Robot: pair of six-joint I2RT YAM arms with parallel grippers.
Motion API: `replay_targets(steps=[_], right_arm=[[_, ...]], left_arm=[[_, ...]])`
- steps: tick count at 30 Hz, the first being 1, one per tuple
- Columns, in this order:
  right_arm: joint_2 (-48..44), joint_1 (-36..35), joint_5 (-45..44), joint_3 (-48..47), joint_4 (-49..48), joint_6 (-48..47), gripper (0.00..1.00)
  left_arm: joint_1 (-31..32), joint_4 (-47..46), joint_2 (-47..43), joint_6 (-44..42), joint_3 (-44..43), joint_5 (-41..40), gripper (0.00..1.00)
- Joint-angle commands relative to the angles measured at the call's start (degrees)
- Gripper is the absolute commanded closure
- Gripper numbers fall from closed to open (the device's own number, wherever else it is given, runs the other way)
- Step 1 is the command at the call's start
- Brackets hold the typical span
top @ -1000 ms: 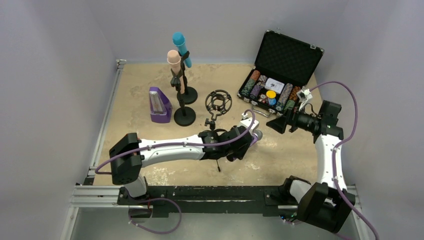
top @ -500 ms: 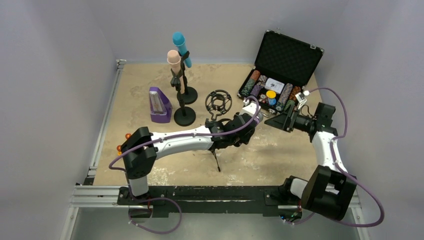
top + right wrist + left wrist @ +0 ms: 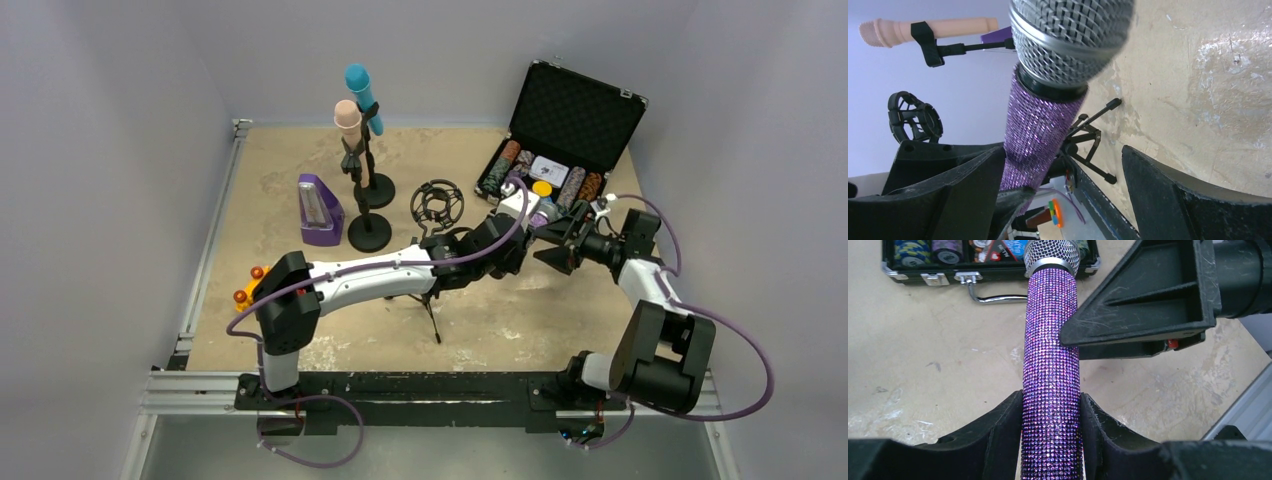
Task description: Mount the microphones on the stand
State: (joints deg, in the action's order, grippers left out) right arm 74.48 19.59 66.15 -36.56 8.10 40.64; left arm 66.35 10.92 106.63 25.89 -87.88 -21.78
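Observation:
The glittery purple microphone (image 3: 1050, 340) with its grey mesh head (image 3: 1073, 35) is clamped in my left gripper (image 3: 1051, 410), held above the table near the chip case (image 3: 535, 213). My right gripper (image 3: 1063, 185) is open and straddles the mic's body, with one finger touching or nearly touching its side; that finger (image 3: 1143, 300) shows in the left wrist view. The turquoise microphone (image 3: 360, 90) and the peach-pink microphone (image 3: 348, 118) sit clipped on two round-based stands at the back. A tripod stand with an empty black shock-mount ring (image 3: 437, 205) stands mid-table under my left arm.
A purple metronome (image 3: 320, 210) stands left of the stands. An open black case of poker chips (image 3: 560, 150) lies at the back right, just behind both grippers. The tripod's legs (image 3: 432, 318) spread below my left forearm.
My left arm carried the purple mic right and toward the chip case. My right gripper came down a little and now has its open fingers around the mic.

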Motion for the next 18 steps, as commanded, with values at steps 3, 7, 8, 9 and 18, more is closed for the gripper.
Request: replay_targets(steps=[3,7,8,9,18], right_arm=[[-2.6,-0.2,0.1,1.8,-6.5,4.8,0.09],[-0.8,-0.2,-0.1,1.9,-6.1,5.2,0.14],[-0.7,-0.2,-0.1,1.8,-6.1,5.2,0.15],[-0.8,-0.2,-0.1,1.9,-6.2,5.1,0.18],[-5.5,-0.1,3.6,4.3,-16.4,6.2,1.00]], left_arm=[[1.2,-7.1,-0.9,2.1,-0.2,5.0,1.00],[1.8,-9.3,-1.7,3.1,1.3,6.4,1.00],[1.9,-9.4,-1.7,3.2,1.4,6.3,1.00],[2.0,-9.2,-1.8,3.3,1.6,6.3,1.00],[2.0,-10.0,-5.9,3.5,7.8,9.8,0.86]])
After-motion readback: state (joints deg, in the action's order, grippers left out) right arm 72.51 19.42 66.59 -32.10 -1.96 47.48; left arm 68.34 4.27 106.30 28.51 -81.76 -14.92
